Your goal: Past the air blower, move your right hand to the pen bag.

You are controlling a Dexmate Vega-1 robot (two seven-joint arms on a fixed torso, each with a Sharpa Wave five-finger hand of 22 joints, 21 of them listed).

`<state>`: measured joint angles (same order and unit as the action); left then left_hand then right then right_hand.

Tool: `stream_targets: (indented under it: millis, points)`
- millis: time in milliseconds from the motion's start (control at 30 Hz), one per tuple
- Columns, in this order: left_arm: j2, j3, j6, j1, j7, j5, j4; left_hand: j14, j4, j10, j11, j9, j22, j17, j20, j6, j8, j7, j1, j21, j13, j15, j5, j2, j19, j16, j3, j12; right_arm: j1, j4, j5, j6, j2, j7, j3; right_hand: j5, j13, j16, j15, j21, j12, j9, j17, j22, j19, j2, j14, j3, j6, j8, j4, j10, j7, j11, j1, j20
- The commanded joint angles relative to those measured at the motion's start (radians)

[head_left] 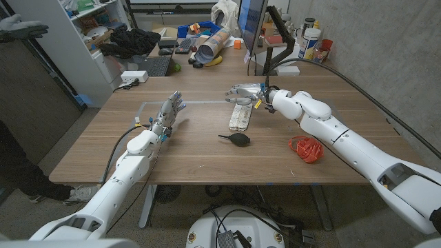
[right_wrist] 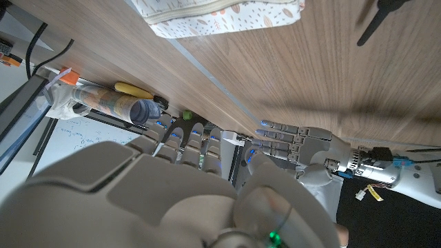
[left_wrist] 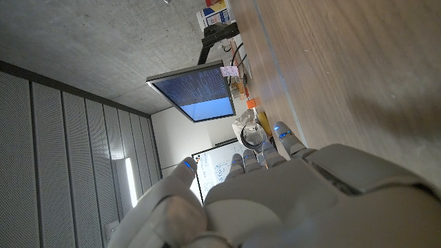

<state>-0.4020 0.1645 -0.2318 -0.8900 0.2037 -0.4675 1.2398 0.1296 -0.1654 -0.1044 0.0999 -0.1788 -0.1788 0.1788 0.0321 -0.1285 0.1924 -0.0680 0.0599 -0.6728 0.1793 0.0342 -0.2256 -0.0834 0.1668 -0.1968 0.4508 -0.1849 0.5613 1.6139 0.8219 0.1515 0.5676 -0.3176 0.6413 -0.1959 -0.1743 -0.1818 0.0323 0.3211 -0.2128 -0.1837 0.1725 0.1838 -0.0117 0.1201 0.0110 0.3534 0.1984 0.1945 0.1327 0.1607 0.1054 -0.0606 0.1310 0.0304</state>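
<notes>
Centre frame, the right hand (head_left: 247,92), fingers spread and holding nothing, hovers well above the pen bag (head_left: 240,116), not touching it; the air blower (head_left: 237,138) lies below.

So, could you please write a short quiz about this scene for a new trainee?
1. True or false: the right hand holds the air blower.
2. Which thing lies nearest the right hand? A) red cable B) pen bag C) keyboard
3. Fill in: the left hand holds ____.

Key
1. False. The blower lies alone on the table, nearer the robot than the pen bag, and the hand's fingers are spread over the bag's far end.
2. B.
3. Nothing; its fingers are apart, away from the things.
</notes>
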Motion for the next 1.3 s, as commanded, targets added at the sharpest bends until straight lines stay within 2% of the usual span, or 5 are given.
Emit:
stream_targets:
  millis: [33, 1300]
  points:
    - [-0.002, -0.001, 0.002, 0.001, 0.002, 0.001, -0.002, -0.001, -0.003, 0.008, 0.007, -0.006, -0.005, 0.002, 0.058, 0.002, -0.002, -0.001, 0.001, 0.003, 0.001, 0.032, -0.004, -0.063, 0.000, -0.002, -0.001, -0.005, -0.006, -0.007, 0.004, -0.001, -0.003, -0.007, 0.007, 0.000, -0.005, -0.005, 0.060, -0.001, 0.005, -0.002, 0.003, 0.002, -0.007, 0.055, 0.008, 0.004, 0.010, -0.004, 0.004, 0.007, -0.001, -0.004, -0.004, 0.103]
    - [-0.004, 0.003, 0.010, -0.011, -0.013, 0.010, 0.024, -0.002, -0.004, 0.011, 0.007, -0.006, -0.005, 0.002, 0.057, 0.003, -0.002, -0.001, -0.001, 0.009, 0.001, 0.031, -0.004, -0.064, -0.004, -0.001, 0.000, -0.004, 0.002, -0.001, 0.006, -0.002, 0.009, -0.032, 0.012, -0.001, -0.005, -0.006, 0.060, -0.006, 0.004, -0.002, 0.003, 0.002, -0.011, 0.055, 0.015, 0.004, 0.014, -0.003, 0.005, 0.014, -0.001, -0.004, -0.004, 0.101]
